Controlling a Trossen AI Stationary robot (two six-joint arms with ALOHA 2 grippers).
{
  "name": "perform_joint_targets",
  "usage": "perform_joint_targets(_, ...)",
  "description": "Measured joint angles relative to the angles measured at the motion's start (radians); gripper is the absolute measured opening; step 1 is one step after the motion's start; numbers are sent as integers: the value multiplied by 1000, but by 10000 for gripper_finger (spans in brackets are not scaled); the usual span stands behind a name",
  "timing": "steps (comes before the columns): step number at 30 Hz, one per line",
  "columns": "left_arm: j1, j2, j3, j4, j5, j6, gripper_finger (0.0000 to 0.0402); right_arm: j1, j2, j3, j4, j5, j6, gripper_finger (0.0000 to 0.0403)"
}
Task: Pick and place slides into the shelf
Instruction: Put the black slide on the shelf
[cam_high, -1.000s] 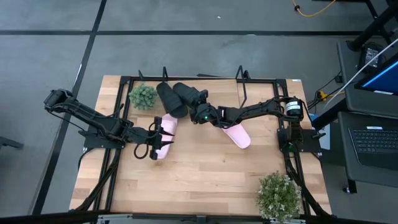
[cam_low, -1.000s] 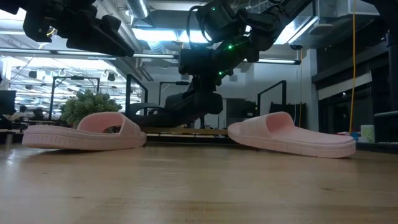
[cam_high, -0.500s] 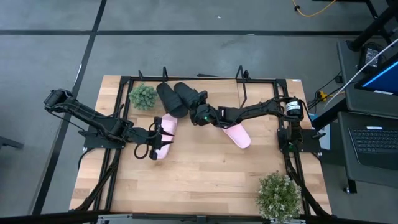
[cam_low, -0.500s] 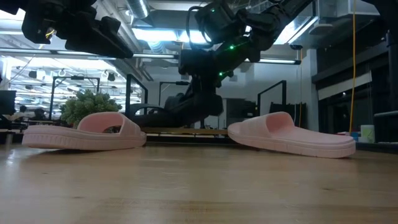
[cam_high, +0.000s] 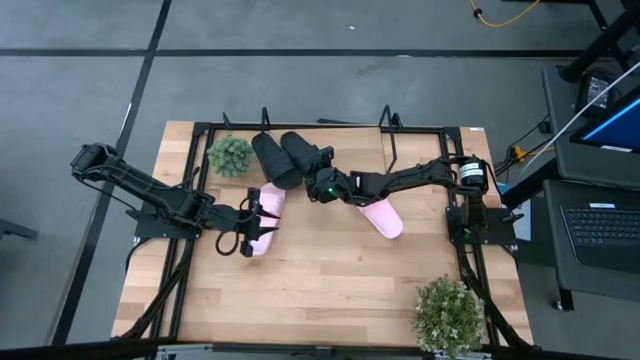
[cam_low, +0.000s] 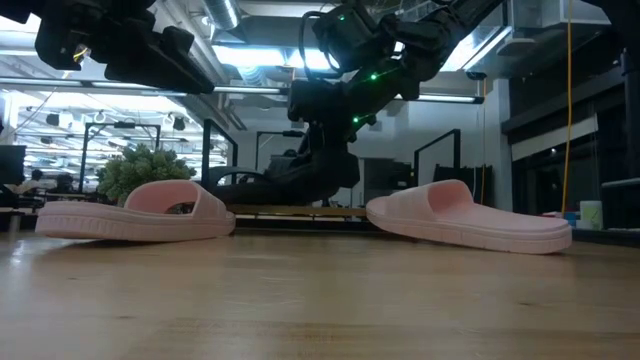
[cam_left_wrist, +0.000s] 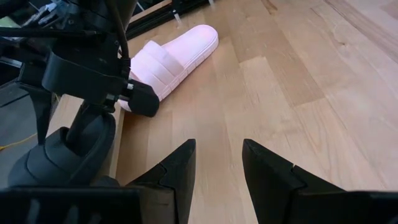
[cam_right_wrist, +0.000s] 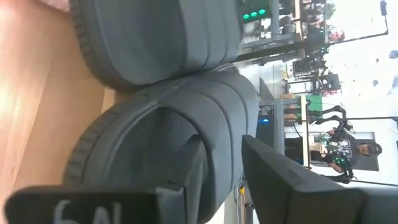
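High view: we list four slides. Two black slides (cam_high: 290, 157) stand at the table's (cam_high: 320, 290) far edge, in the shelf (cam_high: 390, 128); the right pincer (cam_high: 318, 176) sits at the nearer one's strap, fingers apart around it. The left pincer (cam_high: 262, 220), open, hovers over one pink slide (cam_high: 268, 215), its long axis running far-to-near. The other pink slide (cam_high: 383, 217) lies mid-table, under the right arm.

A light wooden plank tabletop (cam_high: 320, 280) sits inside a black metal frame (cam_high: 200, 128). A small green bushy plant (cam_high: 230, 155) stands near its far left corner; a larger green potted plant (cam_high: 447, 312) occupies the near right corner. An open laptop (cam_high: 603, 225) rests beyond the right edge.
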Motion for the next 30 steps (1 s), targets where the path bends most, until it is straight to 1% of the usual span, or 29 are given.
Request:
perform_joint_targets(5, 0, 0, 0, 0, 0, 0, 124, 0, 0, 0, -57, 1, 1, 134)
perform_joint_targets(10, 0, 0, 0, 0, 0, 0, 124, -3, 0, 0, -66, 7, 0, 153)
perform_joint_targets(15, 0, 0, 0, 0, 0, -12, 124, -30, -1, 0, -93, 92, -26, 164)
perform_joint_targets(17, 0, 0, 0, 0, 0, -29, 124, -42, -1, 0, -102, 103, -22, 165)
perform_joint_targets(20, 0, 0, 0, 0, 0, -47, 124, -51, -1, 0, -102, 100, -3, 165)
perform_joint_targets(26, 0, 0, 0, -3, 0, -49, 124, -46, -1, 0, -103, 24, 37, 165)
perform_joint_targets(30, 0, 0, 0, -3, 0, -49, 124, -32, -1, 0, -105, 14, 39, 165)
